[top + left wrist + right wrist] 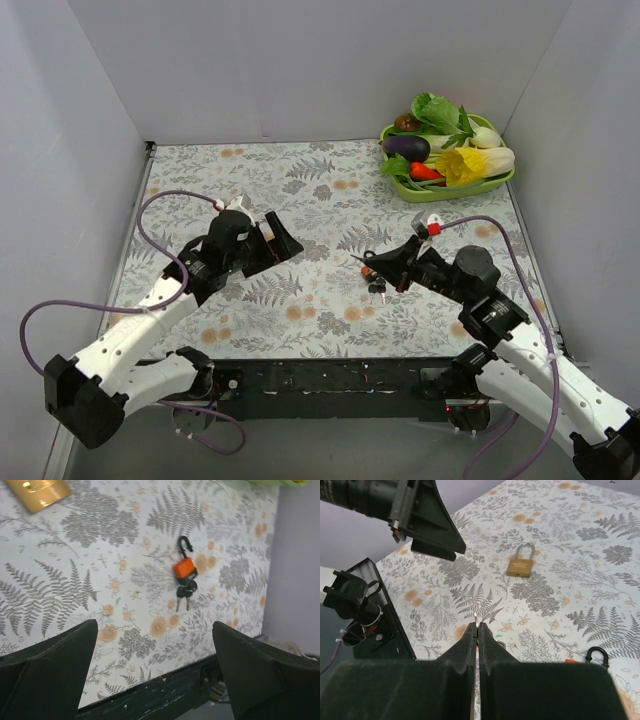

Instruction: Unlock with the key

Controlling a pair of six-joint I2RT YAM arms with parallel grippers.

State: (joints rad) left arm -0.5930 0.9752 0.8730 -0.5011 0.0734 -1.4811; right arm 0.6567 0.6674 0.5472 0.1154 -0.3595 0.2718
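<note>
A brass padlock lies on the floral cloth; it also shows in the left wrist view, and my left arm mostly hides it in the top view. An orange padlock with a black hook-like shackle and a bunch of keys lies mid-table. My right gripper is shut on a thin silver key, whose tip pokes out between the fingers, and it hovers beside the orange padlock. My left gripper is open and empty above the cloth.
A green tray of toy vegetables stands at the back right corner. White walls close in the table on three sides. The black front edge of the table runs below my left gripper. Purple cables loop beside both arms.
</note>
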